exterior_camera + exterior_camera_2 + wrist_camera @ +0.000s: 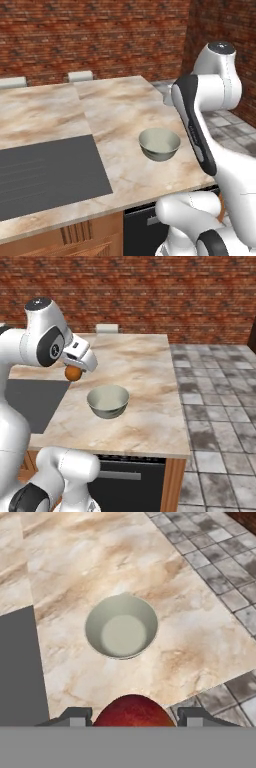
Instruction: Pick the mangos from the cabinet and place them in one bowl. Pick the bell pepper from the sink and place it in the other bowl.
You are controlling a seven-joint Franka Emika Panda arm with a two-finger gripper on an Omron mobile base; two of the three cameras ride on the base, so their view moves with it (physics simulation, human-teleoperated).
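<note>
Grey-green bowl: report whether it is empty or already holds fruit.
Empty. The hand view looks straight into the bowl and shows only its bare pale inside. The mango sits between the gripper fingers, above the counter.

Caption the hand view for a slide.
Jaws shut on a mango above the marble counter, the empty grey-green bowl ahead.

You see a glossy white arm of rounded, bulbous links with dark grey joint bands and a dark cap. Its end effector ends in small dark finger tips.
</note>
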